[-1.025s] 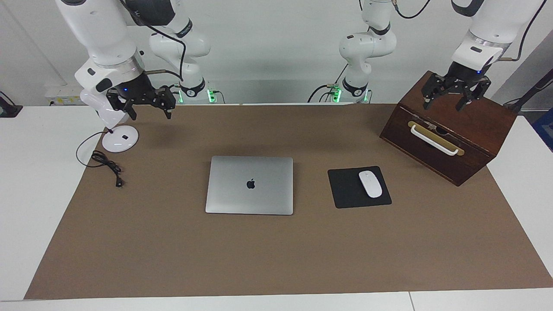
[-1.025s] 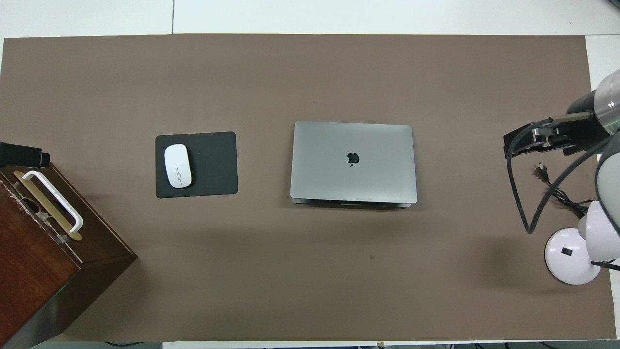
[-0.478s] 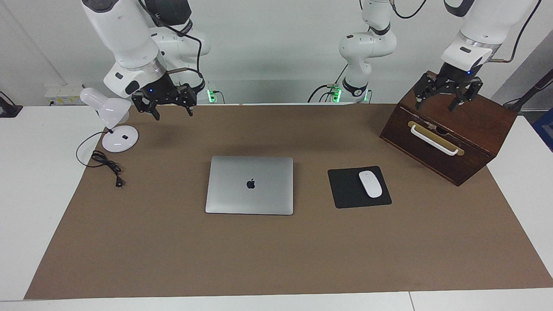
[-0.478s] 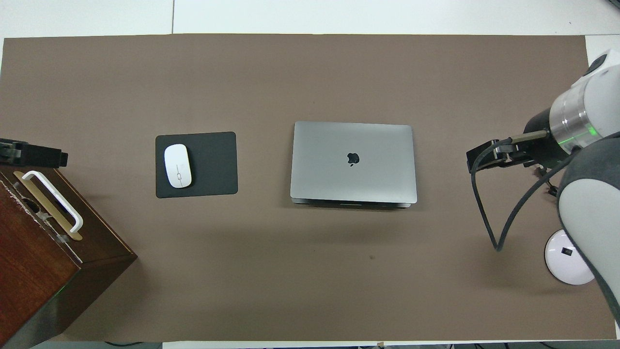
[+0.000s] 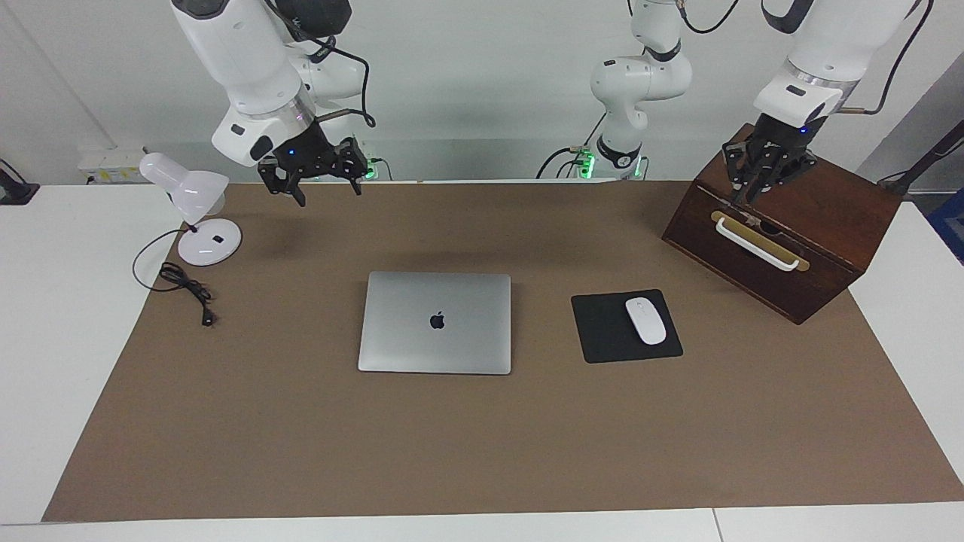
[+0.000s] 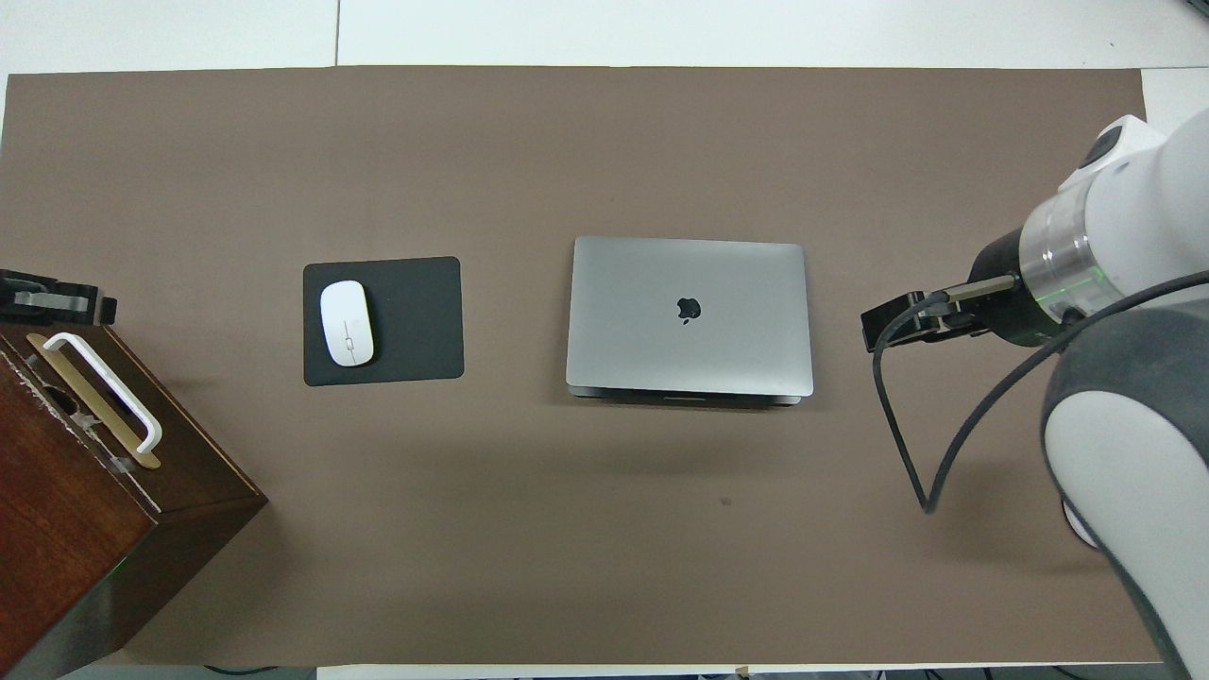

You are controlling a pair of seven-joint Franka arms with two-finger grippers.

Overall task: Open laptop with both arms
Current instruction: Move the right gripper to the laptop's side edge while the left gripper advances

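Observation:
The silver-grey laptop (image 5: 435,322) (image 6: 689,316) lies flat with its lid down in the middle of the brown mat, apple logo up. My right gripper (image 5: 325,192) (image 6: 886,329) hangs open and empty in the air over the mat, between the lamp and the laptop, touching nothing. My left gripper (image 5: 748,192) (image 6: 52,297) is over the top of the wooden box, its fingertips drawn together with nothing between them. Neither of the arms touches the laptop.
A black mouse pad (image 5: 599,329) with a white mouse (image 5: 645,321) lies beside the laptop toward the left arm's end. The wooden drawer box (image 5: 783,233) stands at that end. A white desk lamp (image 5: 197,218) and its cable (image 5: 184,282) sit at the right arm's end.
The right arm has swung from above the lamp toward the middle of the table, gripper still open. The left gripper's fingers have closed together over the box.

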